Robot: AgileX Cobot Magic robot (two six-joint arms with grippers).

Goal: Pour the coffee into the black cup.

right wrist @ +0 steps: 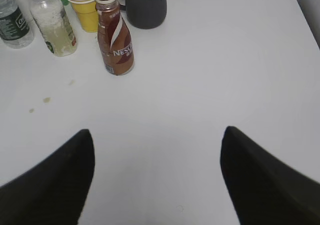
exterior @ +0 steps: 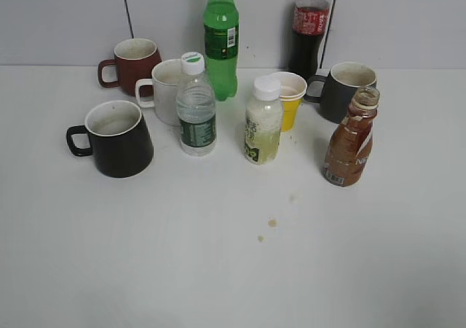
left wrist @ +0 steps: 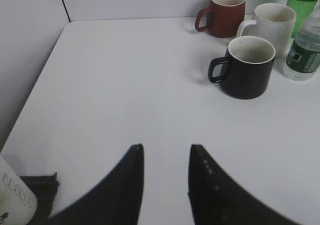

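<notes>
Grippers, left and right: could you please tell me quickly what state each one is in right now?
Left gripper: open, narrow gap, holding nothing.
Right gripper: open wide, holding nothing.

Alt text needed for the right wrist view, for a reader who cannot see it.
An open coffee bottle stands upright on a white table, ahead and left of the open, empty right gripper. Behind it are a yellow cup and a dark grey mug; a pale drink bottle stands further left.
</notes>
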